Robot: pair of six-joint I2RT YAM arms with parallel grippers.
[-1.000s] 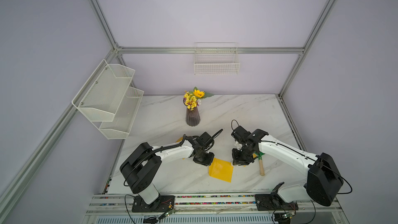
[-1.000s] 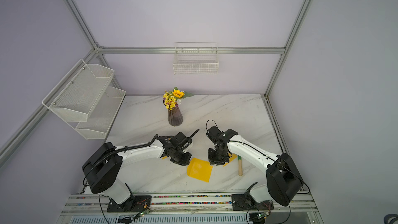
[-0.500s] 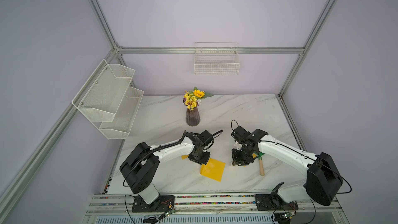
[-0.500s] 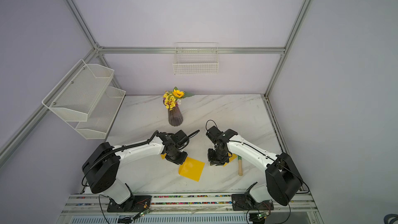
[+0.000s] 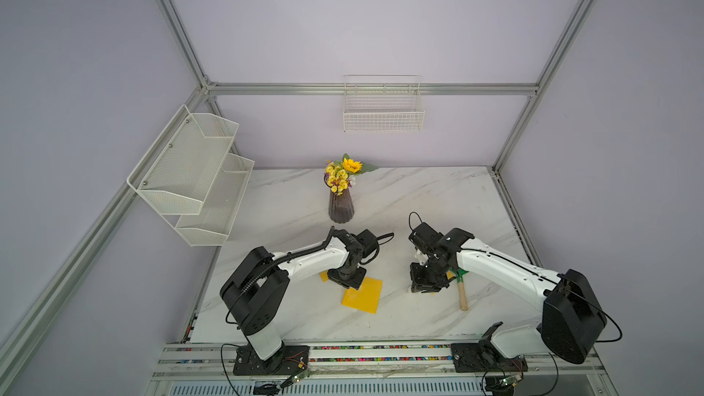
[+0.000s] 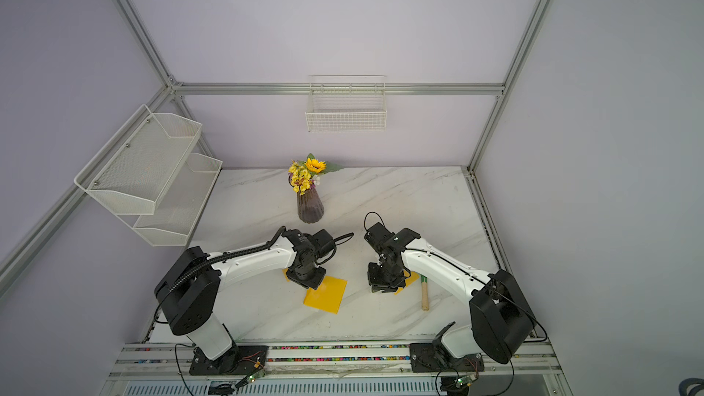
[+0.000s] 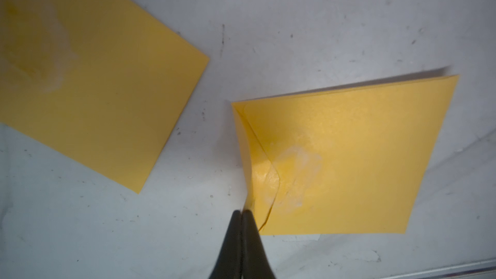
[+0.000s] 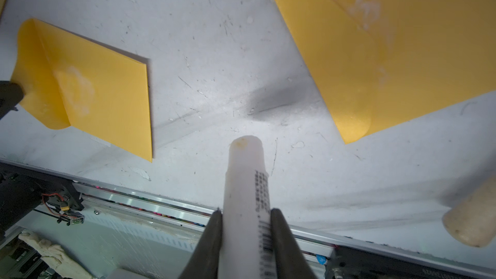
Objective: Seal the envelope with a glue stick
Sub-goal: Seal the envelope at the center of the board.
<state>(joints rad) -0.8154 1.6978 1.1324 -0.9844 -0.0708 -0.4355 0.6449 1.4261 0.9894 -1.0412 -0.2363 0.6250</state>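
At the front of the desk (image 5: 411,200), my right hand (image 8: 245,212) points steeply down, clamped on the glue stick (image 8: 241,173). The stick's uncapped tip is over open marble, between the envelope (image 8: 112,89) and a second envelope (image 8: 416,49). My left hand (image 7: 243,212), wrist bent down too, is pinched together on the envelope's flap edge, close to the desk's front rail. The stick's label shows dark print and a barcode, too blurred to read.
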